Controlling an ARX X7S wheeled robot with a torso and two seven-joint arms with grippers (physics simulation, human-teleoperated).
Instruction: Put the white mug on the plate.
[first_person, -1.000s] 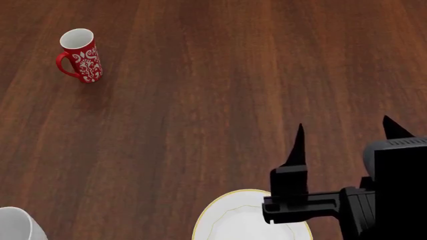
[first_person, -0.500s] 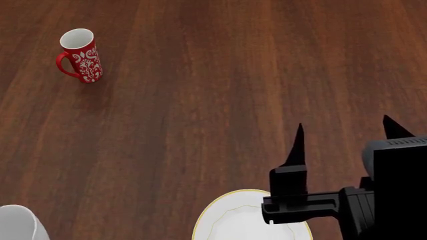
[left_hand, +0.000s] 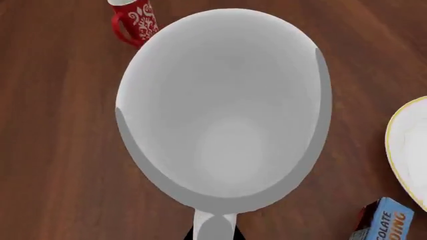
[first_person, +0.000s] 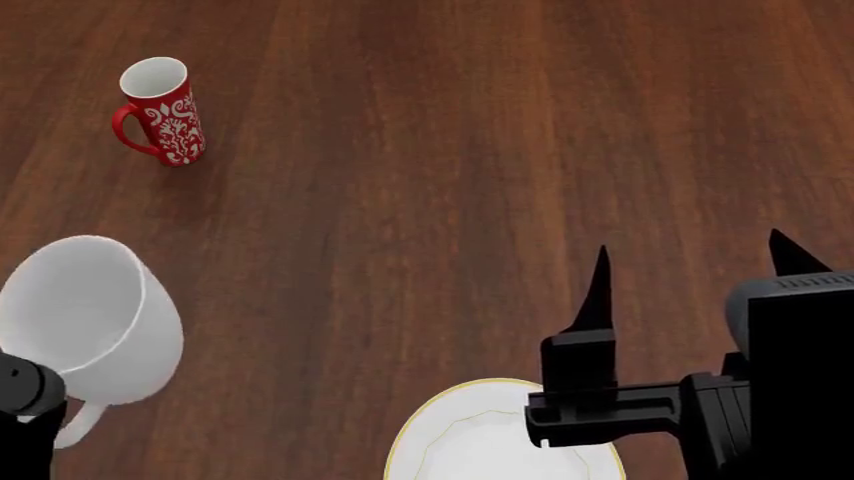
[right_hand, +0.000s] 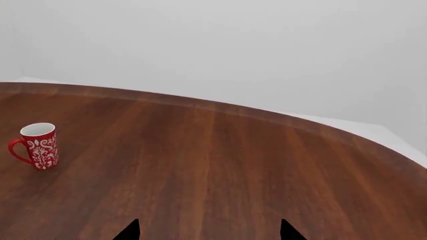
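now the left gripper (first_person: 24, 395) shows only as a dark block at the lower left of the head view, pinching the white mug (first_person: 91, 318) by its loop handle; its fingers themselves are hidden behind the mug. the mug hangs above the wooden table (first_person: 427, 150), tilted so its open mouth faces up and away. from the left wrist view the mug's hollow inside (left_hand: 223, 105) fills most of the picture. the right gripper (first_person: 687, 275) hovers with its two dark fingers spread apart and nothing between them, part of it over the far edge of the plate (first_person: 461, 445). the plate lies at the near edge of the table, well apart from the mug. a red mug (first_person: 160, 110) stands upright far off to the left. a blue box (left_hand: 383, 222) lies near the plate.
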